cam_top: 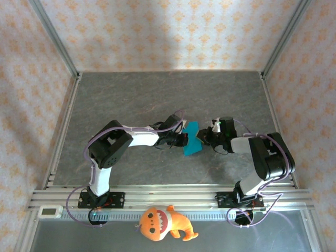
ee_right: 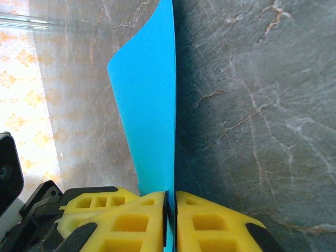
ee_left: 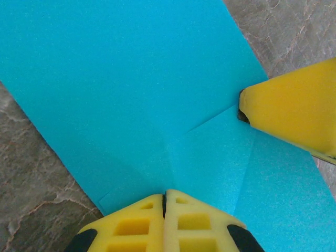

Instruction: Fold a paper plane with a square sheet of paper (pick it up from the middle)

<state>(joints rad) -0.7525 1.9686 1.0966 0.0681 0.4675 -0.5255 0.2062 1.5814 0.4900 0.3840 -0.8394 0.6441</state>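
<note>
Blue sheet of paper [cam_top: 192,139] is mid-table [cam_top: 131,94], between the two grippers, long axis running roughly away from the arm bases.

Left gripper [ee_left: 164,198] is shut and pressing down on its side of the sheet; creases fan out from the tips.

Right gripper [ee_right: 169,199] is closing on the opposite edge, with the sheet edge-on ahead of it.

Neither arm is nearer. I judge the next fold hinges on that facing line between them.
</note>
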